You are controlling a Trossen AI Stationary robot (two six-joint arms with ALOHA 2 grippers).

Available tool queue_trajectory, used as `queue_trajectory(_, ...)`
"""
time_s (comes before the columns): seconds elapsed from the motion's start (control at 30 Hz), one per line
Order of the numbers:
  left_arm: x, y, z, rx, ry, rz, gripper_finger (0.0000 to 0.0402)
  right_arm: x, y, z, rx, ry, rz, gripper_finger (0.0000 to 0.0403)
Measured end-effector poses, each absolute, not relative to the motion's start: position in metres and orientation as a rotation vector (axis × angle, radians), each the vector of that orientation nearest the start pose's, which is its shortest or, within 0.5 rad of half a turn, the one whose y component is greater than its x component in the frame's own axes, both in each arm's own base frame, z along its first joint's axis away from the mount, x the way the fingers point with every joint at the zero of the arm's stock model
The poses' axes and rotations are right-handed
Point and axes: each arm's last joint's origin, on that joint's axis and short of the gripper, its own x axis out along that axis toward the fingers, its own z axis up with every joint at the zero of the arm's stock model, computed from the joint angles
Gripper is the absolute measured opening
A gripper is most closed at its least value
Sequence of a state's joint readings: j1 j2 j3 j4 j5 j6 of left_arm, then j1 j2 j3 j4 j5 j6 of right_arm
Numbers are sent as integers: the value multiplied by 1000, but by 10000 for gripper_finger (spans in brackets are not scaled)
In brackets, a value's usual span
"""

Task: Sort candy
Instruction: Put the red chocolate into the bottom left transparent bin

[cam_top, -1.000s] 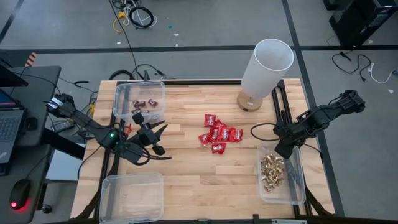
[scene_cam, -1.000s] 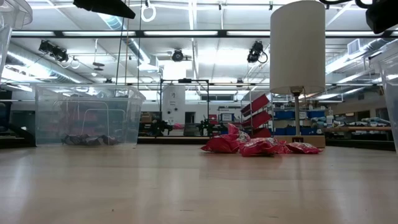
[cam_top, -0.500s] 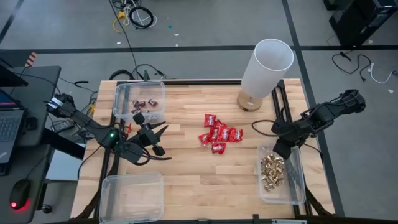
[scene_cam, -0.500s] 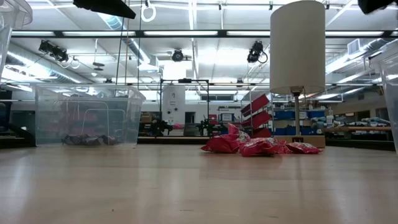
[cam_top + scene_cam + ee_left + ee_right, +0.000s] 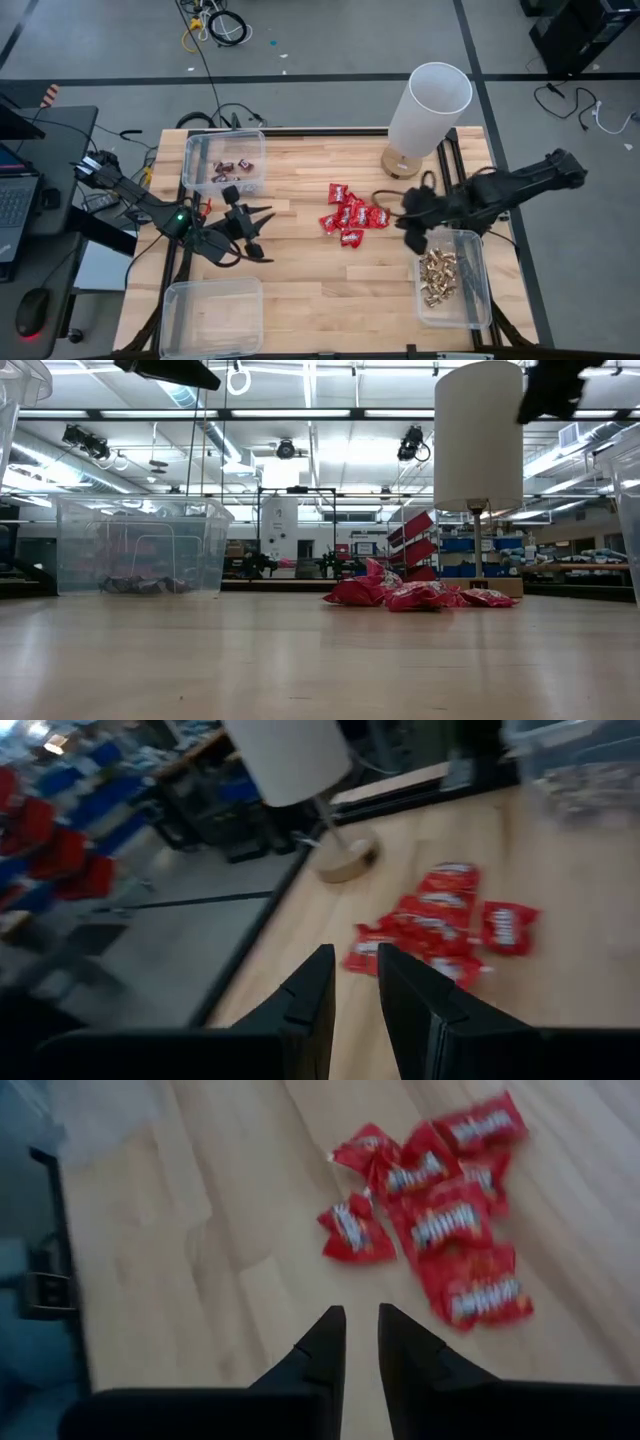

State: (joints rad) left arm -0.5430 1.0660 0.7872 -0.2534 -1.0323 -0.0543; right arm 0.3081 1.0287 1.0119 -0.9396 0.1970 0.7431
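High view, looking straight down: nearest the front edge of the wooden counter [image 5: 300, 290] sat an empty clear bin [image 5: 211, 316] at the left corner and, at the right corner, a clear bin [image 5: 477, 292] holding the gold-foil pieces [image 5: 437, 277]. Further in, the right tool [image 5: 412, 237] hung above the counter at that bin's inner edge, and the cluster of red packets [image 5: 352, 219] lay just to its left, toward the counter's middle. The right wrist view showed the same relation from the arm's own side: its two dark fingers [image 5: 318, 1348] stood close together with only a thin slit between them, nothing held, and the red packets lay ahead of and to one side of the tips, well clear of contact. The left tool [image 5: 246, 222] waited on the far side of the cluster, its fingers likewise a narrow gap apart and empty, and it stood noticeably further from the packets than the right one. The cluster ran roughly from front to back, individual packets lying at mixed angles, so no single long axis could be told. My judgement is that the right arm was the better placed to reach them. Furthest back on the left, a third bin [image 5: 192, 176] held the dark mini bars [image 5: 233, 167], and a white lamp [image 5: 428, 108] stood at the rear right.
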Motion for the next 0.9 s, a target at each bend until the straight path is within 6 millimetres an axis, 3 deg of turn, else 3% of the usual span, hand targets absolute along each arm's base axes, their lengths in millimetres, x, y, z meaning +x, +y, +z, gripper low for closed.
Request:
queue_trajectory(0.23, 198, -92, 282, 238, 363, 436, 82, 229, 47, 289, 259, 862, -175, 50)
queue_trajectory(0.37, 198, -92, 282, 211, 358, 439, 82, 247, 35, 281, 190, 861, -189, 50)
queue_trajectory(0.67, 198, -92, 282, 204, 356, 440, 82, 289, 16, 275, -182, 924, -142, 50)
queue_trajectory(0.9, 198, -92, 282, 204, 356, 440, 82, 323, -3, 256, -258, 1005, -155, 67)
